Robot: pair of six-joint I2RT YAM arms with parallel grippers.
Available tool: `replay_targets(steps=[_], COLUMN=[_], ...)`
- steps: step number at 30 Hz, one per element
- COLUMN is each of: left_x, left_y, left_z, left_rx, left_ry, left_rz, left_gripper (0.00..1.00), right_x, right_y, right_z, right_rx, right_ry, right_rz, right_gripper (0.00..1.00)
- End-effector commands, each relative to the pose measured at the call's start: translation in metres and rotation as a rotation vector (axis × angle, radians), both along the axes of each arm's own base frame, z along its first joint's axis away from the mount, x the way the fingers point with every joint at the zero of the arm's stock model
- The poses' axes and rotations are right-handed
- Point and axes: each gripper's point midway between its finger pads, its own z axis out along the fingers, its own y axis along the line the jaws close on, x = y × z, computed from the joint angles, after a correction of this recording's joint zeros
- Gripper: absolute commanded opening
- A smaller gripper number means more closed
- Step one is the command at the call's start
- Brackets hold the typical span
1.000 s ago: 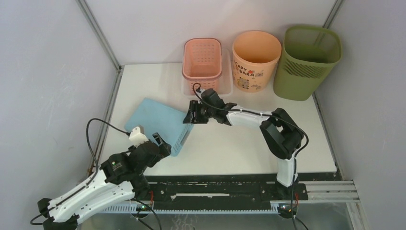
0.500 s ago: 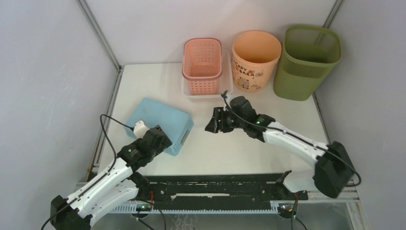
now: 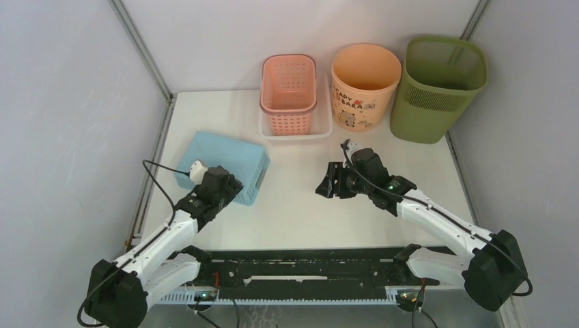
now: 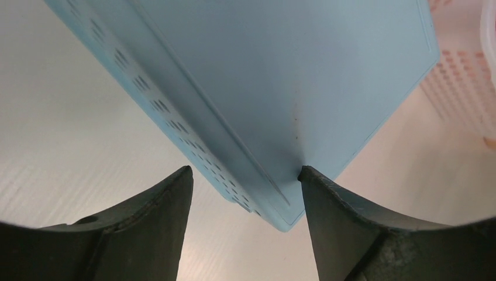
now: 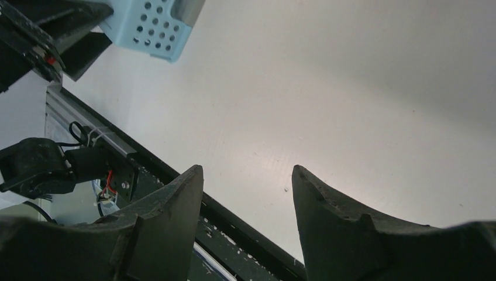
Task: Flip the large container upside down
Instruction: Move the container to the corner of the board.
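Note:
An olive-green bin with a mesh upper band stands upright with its mouth up at the table's back right corner. It shows in neither wrist view. My right gripper is open and empty, low over the middle of the table, well in front and to the left of the bin; its wrist view shows bare table between the fingers. My left gripper is open at the near right corner of the large container, an upturned blue basket. In its wrist view that corner lies between the fingers.
A round peach bucket with cartoon print stands left of the bin. A pink perforated basket sits in a clear tray left of that. Grey walls close the back and sides. A black rail runs along the near edge.
My right gripper has drawn back to the right, away from the blue basket. My left gripper has reached forward to the basket's near corner. The blue basket has shifted slightly left and back.

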Motion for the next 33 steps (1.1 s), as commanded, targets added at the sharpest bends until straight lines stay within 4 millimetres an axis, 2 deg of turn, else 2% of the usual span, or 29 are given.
replay_targets(steps=[1,7,11,14,17,20,23,26,33], left_x=[-0.001,0.014,0.030,0.050,0.076,0.105,0.133,0.158,0.220], left_y=[0.026,0.045,0.054,0.060,0.069,0.076,0.085,0.080,0.084], left_z=[-0.023,-0.023,-0.010,0.004,0.017,0.021,0.022,0.021,0.028], left_rx=[0.037,0.016,0.000,0.003,-0.043,-0.135,-0.116,-0.171,-0.156], left_ry=[0.072,0.075,0.050,0.036,0.005,-0.033,-0.009,-0.002,-0.037], left_rz=[0.065,0.122,0.140,0.134,0.144,0.142,0.140,0.108,0.064], left_gripper=[0.72,0.72,0.73,0.74,0.74,0.73,0.73,0.74,0.77], right_x=[0.002,0.000,-0.001,-0.002,-0.006,-0.012,-0.019,-0.022,-0.029], right_y=[-0.004,-0.009,-0.010,-0.012,-0.017,-0.024,-0.030,-0.034,-0.039], right_z=[0.015,0.016,0.016,0.019,0.021,0.024,0.029,0.035,0.033], right_rx=[0.016,0.015,0.016,0.021,0.015,0.005,0.005,0.007,-0.011], right_ry=[-0.062,-0.069,-0.067,-0.071,-0.070,-0.074,-0.084,-0.102,-0.083], right_rz=[0.003,-0.004,-0.002,-0.001,-0.007,-0.016,-0.023,-0.023,-0.008], right_gripper=[0.66,0.66,0.66,0.66,0.66,0.66,0.66,0.66,0.66])
